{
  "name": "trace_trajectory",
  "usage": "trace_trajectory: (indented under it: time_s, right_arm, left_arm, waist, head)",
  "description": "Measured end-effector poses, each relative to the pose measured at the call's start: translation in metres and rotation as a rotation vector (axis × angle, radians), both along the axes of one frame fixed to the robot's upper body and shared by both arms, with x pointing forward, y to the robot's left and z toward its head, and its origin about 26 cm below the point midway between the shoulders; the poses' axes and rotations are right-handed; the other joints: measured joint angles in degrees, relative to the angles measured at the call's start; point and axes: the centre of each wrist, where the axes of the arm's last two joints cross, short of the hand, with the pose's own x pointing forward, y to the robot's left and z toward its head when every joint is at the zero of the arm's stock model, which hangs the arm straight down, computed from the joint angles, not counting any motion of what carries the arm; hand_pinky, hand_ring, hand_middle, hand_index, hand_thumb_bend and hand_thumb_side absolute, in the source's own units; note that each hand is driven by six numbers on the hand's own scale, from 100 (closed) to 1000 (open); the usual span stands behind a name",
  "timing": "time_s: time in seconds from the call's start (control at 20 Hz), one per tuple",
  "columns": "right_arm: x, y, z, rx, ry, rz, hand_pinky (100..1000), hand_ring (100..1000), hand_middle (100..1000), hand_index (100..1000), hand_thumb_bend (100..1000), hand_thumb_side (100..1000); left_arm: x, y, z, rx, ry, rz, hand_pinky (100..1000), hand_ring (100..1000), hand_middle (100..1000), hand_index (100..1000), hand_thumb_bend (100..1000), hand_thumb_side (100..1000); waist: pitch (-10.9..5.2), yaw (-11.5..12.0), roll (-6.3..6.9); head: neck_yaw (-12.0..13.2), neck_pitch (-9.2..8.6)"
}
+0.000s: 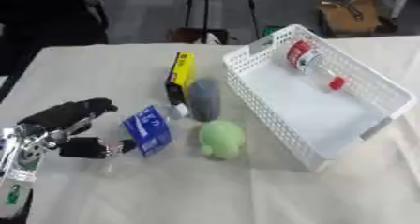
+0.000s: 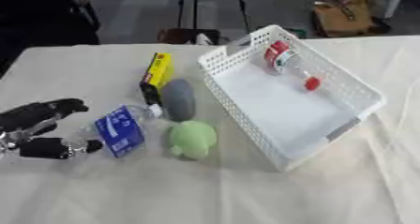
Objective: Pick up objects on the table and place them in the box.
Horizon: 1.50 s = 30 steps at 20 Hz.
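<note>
A clear bottle with a blue label (image 1: pixel 149 130) lies on the white cloth, its white cap pointing up toward a grey oval object (image 1: pixel 204 99). My left hand (image 1: pixel 67 117) is at the lower left, open. Its fingers stretch above the bottle's base end and its thumb (image 1: pixel 92 148) sits at the base. A yellow and black box (image 1: pixel 181 74) lies behind the grey object. A green round soft thing (image 1: pixel 221 139) rests just right of the bottle. The white lattice basket (image 1: pixel 320 107) stands at the right and holds a bottle with a red cap (image 1: pixel 310 63).
A cardboard box (image 1: pixel 349 13) stands on the floor beyond the table's far right edge. Dark shapes stand past the far left corner. The cloth in front of the objects and the basket is bare.
</note>
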Motion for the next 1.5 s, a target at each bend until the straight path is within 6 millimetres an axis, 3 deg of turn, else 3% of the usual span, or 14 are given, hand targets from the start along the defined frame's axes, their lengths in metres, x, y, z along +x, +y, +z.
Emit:
trace_trajectory:
  time_s: [0.7,1.5]
  right_arm:
    - [0.0,0.0,0.001,0.0,-0.003,0.002,679,604,533,754,100,865]
    - [0.001,0.002,0.001,-0.001,-0.002,0.008,678,603,530,751,100,858]
  left_arm:
    - [0.005,0.003,-0.01,0.054,0.05,0.057,984,1000,999,1000,684,978]
    - [0.015,0.003,-0.012,0.111,0.095,0.03,984,997,989,1000,699,975]
  waist:
    - [0.4,-0.44,-0.38]
    - [0.48,-0.51,0.09]
  head:
    - [0.19,-0.46]
    - [0.55,-0.46]
